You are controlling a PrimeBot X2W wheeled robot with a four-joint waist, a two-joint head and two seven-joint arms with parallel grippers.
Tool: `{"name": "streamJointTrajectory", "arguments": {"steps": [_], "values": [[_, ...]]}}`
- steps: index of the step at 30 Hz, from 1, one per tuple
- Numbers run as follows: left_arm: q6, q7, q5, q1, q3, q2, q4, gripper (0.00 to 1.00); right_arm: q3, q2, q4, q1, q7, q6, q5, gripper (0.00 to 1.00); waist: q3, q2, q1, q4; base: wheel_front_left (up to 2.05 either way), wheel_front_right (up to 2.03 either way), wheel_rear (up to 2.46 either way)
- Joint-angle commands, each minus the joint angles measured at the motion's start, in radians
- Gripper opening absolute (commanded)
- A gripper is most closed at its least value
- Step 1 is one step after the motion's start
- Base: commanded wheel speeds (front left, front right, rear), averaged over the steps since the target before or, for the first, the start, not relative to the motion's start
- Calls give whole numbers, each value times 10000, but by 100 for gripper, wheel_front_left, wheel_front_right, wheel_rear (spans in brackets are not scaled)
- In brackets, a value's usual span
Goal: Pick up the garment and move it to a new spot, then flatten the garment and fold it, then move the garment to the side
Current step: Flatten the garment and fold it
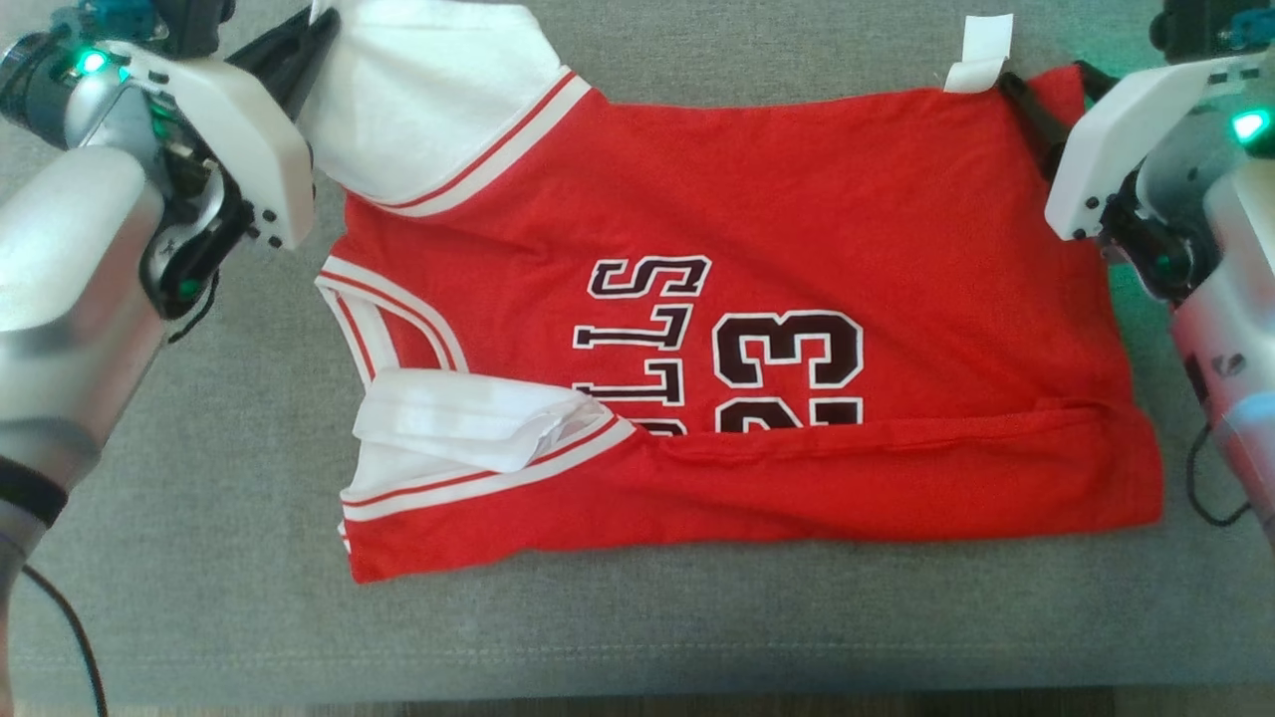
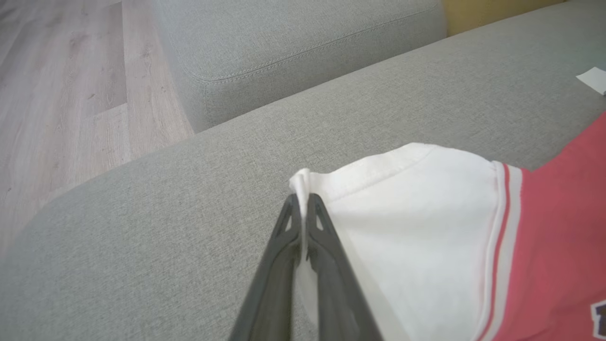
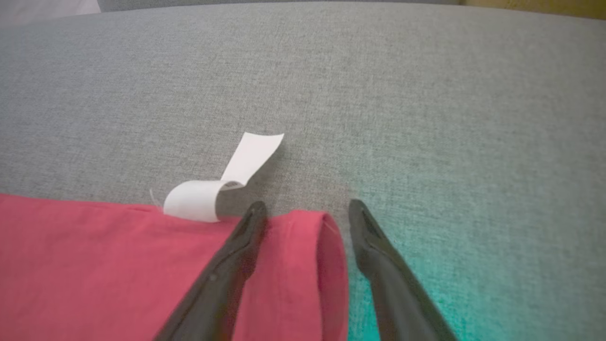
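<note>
The garment (image 1: 797, 249), a red basketball jersey with white sleeves and dark lettering, lies spread on the grey cushion with its near long edge folded over. My left gripper (image 1: 319, 25) is at the far left corner, shut on the edge of the white sleeve (image 2: 426, 227); in the left wrist view the gripper (image 2: 303, 201) pinches the cloth between its tips. At the far right corner, my right gripper (image 1: 1056, 90) is open. In the right wrist view, this gripper (image 3: 307, 206) straddles the rolled red hem (image 3: 94, 265), one finger lying on the cloth and the other on the cushion. A white label (image 3: 227, 180) curls up beside it.
The grey sofa cushion (image 1: 199, 558) extends on all sides of the jersey, its front seam near the bottom of the head view. Another sofa section (image 2: 293, 42) and wooden floor (image 2: 61, 94) lie beyond the left gripper. Thin black cables hang beside both forearms.
</note>
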Motion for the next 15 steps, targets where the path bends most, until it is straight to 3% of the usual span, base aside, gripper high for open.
{"name": "streamJointTrajectory", "arguments": {"steps": [1,15], "values": [[-2,-118,-92,-614,345,390,-42,0,212,38,-129,-250,25,-9,72,0,22,0,0,-11,0,0,0],[-2,-644,101,-1680,481,59,1336,0,-94,42,577,-1367,-1841,-9,-423,0,442,0,0,-281,0,0,0]]}}
